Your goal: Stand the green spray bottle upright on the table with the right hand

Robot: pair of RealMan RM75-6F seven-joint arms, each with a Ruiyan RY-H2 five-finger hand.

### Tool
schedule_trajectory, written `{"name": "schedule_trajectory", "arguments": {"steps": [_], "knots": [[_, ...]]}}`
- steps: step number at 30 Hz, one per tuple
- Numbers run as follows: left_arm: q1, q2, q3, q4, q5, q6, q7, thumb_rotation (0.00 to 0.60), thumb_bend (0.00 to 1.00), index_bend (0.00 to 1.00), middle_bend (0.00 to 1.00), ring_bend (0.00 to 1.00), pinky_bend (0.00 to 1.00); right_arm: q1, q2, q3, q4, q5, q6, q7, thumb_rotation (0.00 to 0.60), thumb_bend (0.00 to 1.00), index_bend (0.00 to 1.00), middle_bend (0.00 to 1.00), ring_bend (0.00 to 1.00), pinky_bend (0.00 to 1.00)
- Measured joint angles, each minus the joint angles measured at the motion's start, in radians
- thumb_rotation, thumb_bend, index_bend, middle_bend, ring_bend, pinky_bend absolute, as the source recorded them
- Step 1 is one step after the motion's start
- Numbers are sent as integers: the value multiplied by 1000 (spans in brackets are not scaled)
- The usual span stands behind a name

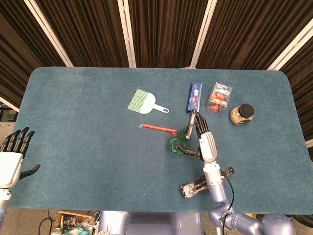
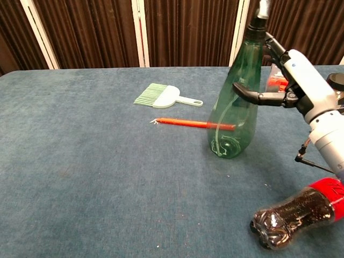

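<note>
Green spray bottle (image 2: 233, 107); teal table (image 2: 97, 177); red stick (image 2: 188, 123).

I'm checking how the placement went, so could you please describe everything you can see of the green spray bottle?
The green spray bottle is translucent green plastic with a wide rounded base, a body tapering to a narrow neck, and a dark spray head at the top. It stands on its base on the blue table, leaning slightly. An orange stick lies behind it and shows through its wall. The right hand is around its upper body from the right, fingers spread; whether they press the bottle is unclear.
</note>
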Motion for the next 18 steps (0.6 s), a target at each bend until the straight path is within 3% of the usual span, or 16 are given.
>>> {"name": "schedule_trajectory", "arguments": {"steps": [8,18], "knots": [[4,5,3,-2,9,11,-7,600,25,0,0,0,100,-34,92,-48,-76,-27,3,-92,600,251,0,0,0,0],[14,11,5,-7,19,30,-13,600,25,0,0,0,100,-115,348,-101,-297,-36,5,-233,600,251,0,0,0,0]]}}
